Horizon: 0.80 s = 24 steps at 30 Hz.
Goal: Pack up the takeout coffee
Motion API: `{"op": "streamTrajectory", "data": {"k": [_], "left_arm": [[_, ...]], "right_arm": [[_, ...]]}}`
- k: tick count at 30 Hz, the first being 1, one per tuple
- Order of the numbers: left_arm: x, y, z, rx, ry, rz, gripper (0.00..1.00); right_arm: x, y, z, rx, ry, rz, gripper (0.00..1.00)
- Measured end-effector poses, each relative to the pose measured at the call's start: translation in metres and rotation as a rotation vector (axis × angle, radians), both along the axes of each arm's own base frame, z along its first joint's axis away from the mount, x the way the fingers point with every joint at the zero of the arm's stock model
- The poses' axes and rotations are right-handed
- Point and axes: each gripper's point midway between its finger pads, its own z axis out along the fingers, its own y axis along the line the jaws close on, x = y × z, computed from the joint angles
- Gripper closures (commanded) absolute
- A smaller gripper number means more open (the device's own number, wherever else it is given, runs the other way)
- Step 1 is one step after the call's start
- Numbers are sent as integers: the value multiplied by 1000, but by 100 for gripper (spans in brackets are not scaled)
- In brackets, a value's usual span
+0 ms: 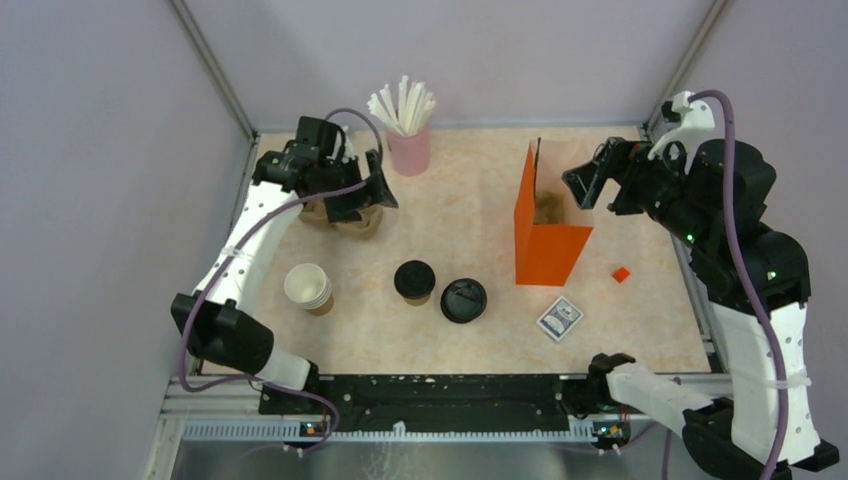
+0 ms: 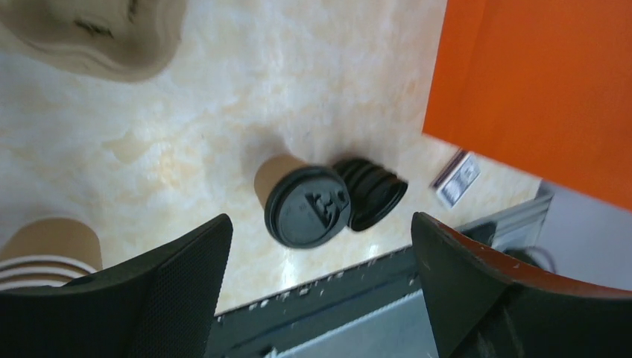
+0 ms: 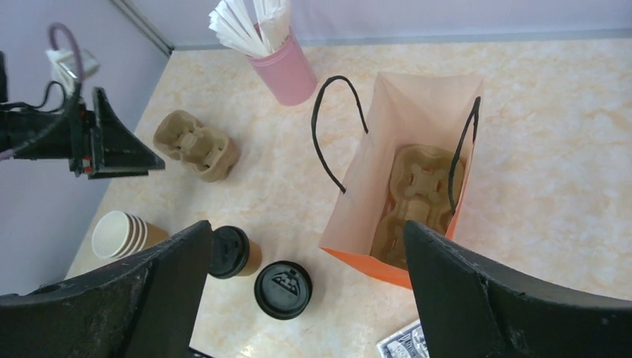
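Below the right gripper (image 3: 307, 227), jaws wide apart and empty, the orange bag (image 3: 387, 134) stands upright with one pulp carrier (image 3: 417, 198) inside. A second carrier (image 3: 195, 145) lies on the table under the left gripper (image 2: 320, 224), also spread and empty. The takeout coffee (image 1: 414, 281) stands well away from both, between them, with a stack of black lids (image 1: 463, 300) just beside it. Nearer the left gripper are one stack of lidless cups (image 1: 308, 287) and one pink cup of white straws (image 1: 408, 150). A red block (image 1: 621, 274) and a printed card (image 1: 559, 318) lie near the bag.
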Motion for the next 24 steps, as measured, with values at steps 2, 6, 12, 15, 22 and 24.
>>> {"op": "streamTrajectory", "data": {"k": [2, 6, 12, 15, 22, 24], "left_arm": [[-21, -13, -9, 33, 73, -77, 5], [-51, -43, -20, 101, 172, -222, 7], [-93, -75, -46, 133, 272, -363, 1], [-111, -76, -72, 148, 348, -395, 1], [-114, -69, -117, 213, 435, -394, 1], [-113, -67, -123, 225, 429, -399, 1]], "right_arm": [[-5, -2, 4, -10, -27, 8, 4], [-8, -3, 14, -14, -78, 21, 4], [-4, 1, 17, -8, -99, 36, 4], [-1, 2, 12, -8, -90, 32, 4], [3, -4, 8, -3, -75, -14, 4], [3, -5, 9, 5, -72, -26, 4]]}}
